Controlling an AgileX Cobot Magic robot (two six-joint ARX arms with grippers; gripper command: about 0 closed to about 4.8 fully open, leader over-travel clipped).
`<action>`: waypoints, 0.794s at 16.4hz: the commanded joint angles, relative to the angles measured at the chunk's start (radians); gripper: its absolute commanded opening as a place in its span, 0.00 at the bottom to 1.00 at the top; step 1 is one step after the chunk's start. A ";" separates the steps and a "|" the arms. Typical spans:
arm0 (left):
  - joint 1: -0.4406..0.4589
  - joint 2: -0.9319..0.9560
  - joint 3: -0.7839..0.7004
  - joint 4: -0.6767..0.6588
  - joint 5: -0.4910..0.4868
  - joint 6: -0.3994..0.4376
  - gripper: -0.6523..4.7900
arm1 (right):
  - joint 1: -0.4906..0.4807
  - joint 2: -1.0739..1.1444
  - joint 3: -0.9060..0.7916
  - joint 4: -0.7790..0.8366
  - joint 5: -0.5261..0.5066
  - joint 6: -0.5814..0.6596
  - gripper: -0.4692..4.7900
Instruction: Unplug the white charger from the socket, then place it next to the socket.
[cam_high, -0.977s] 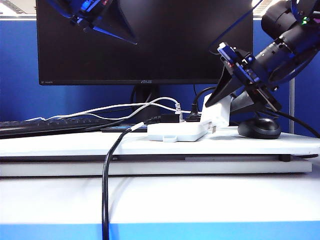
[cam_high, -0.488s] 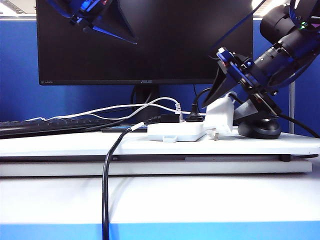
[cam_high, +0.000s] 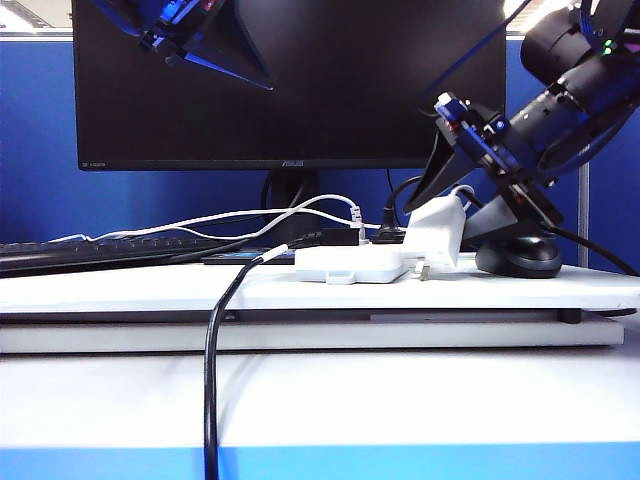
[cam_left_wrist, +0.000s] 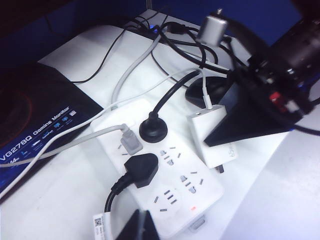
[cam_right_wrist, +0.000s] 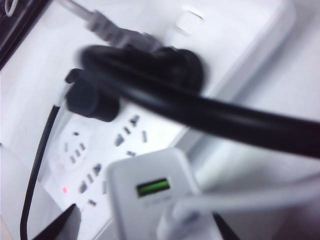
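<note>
Charger dropped beside socket; right hand wider; prongs half-hidden.

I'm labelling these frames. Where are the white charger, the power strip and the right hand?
white charger (cam_left_wrist: 212, 140): left wrist view, on its top face.
power strip (cam_left_wrist: 172, 192): left wrist view, on its socket face.
right hand (cam_high: 455, 205): exterior view, midway between its fingertips, above the charger.

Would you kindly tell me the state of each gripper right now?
Left gripper: raised before the monitor, state cannot be told.
Right gripper: jaws open around the white charger, beside the socket.
</note>
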 joint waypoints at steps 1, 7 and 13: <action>0.000 -0.005 0.002 0.006 0.005 -0.002 0.11 | 0.000 -0.029 0.006 0.009 -0.002 -0.020 0.70; 0.000 -0.005 0.003 0.006 0.005 -0.002 0.11 | 0.000 -0.076 0.021 -0.076 0.069 -0.053 0.70; 0.000 -0.008 0.008 0.006 0.008 -0.002 0.11 | 0.000 -0.115 0.071 -0.189 0.158 -0.104 0.70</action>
